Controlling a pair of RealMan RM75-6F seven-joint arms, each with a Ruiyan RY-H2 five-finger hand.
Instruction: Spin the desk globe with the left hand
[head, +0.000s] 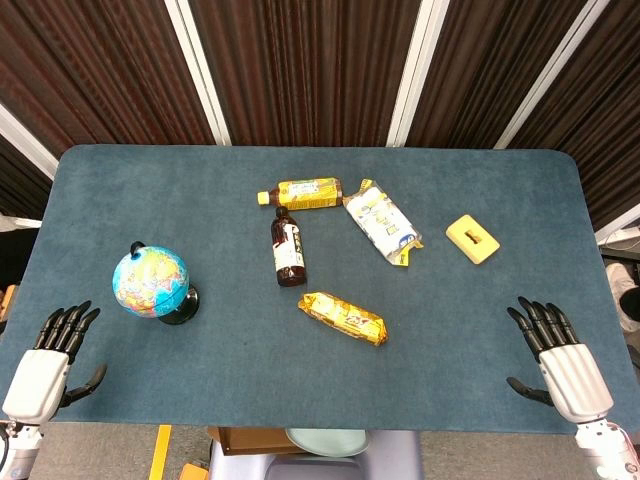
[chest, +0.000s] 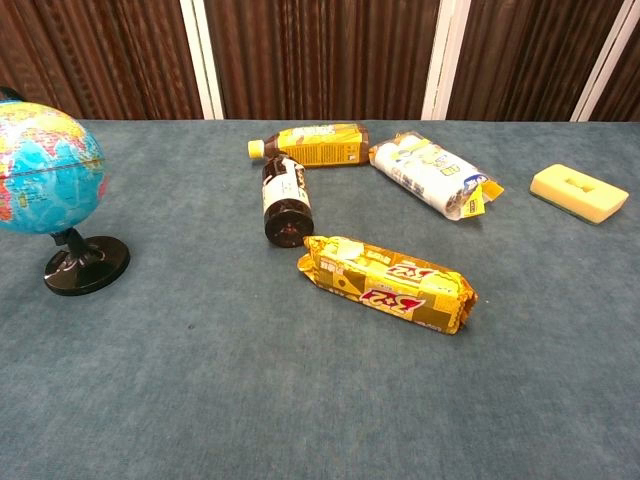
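a: which step is this?

b: the very start, i'd judge. the left hand sits at the near left edge of the counter, fingers spread, holding nothing. the right hand is the same at the near right edge, fingers apart and empty.

a: and the desk globe?

b: upright on its black base, on the left part of the counter, ahead of the left hand and a little to its inner side. near, but not touching. the chest view shows the globe at its left border and no hand at all.

a: so what does the next move call for?

b: probably a reach forward and inward, then a light sideways brush on the sphere, not the base, so that it turns without tipping. the dark bottle and snack packs lie well apart, out of the way.
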